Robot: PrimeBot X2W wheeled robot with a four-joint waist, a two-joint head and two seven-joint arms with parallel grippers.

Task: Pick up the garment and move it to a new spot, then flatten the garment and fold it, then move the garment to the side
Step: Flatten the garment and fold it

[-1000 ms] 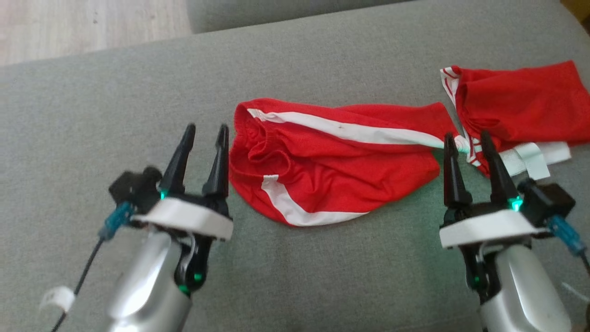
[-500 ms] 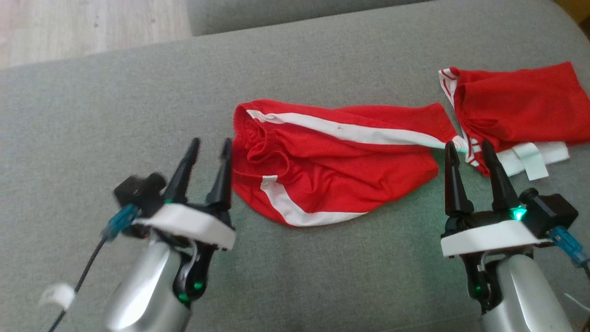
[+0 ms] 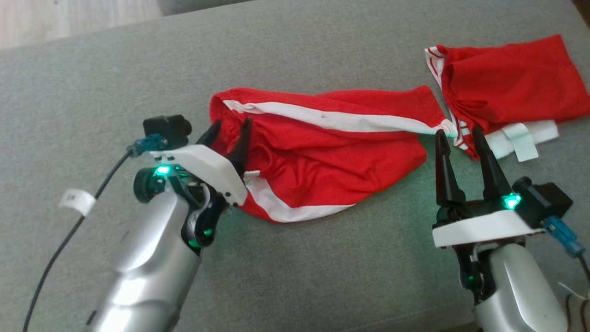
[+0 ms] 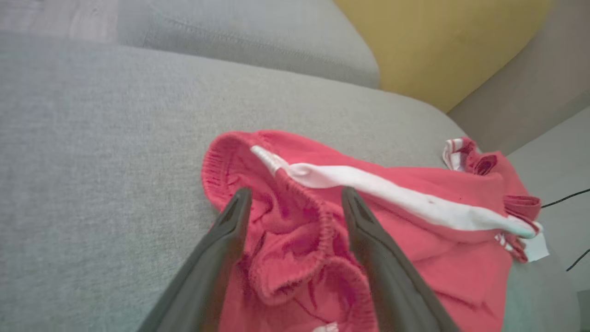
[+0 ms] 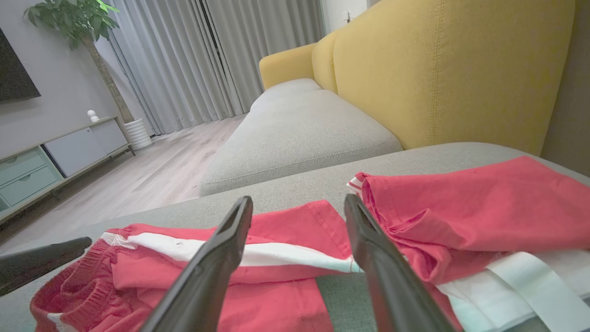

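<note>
Shorts (image 3: 322, 157) lying across the grey sofa (image 3: 299, 276), waistband end between the left jaws, leg hems just ahead of the right jaws. Left jaws released, spread wide astride the bunched elastic, gripping nothing; touching or not, cannot tell. Right jaws likewise wide, empty, tips by the stripe's end. Red, crumpled, white side stripes, far leg stretched rightward.

Silver forearms (image 3: 147, 258), black fingers (image 3: 445, 170), possibly labelled cable (image 3: 76, 201)
</note>
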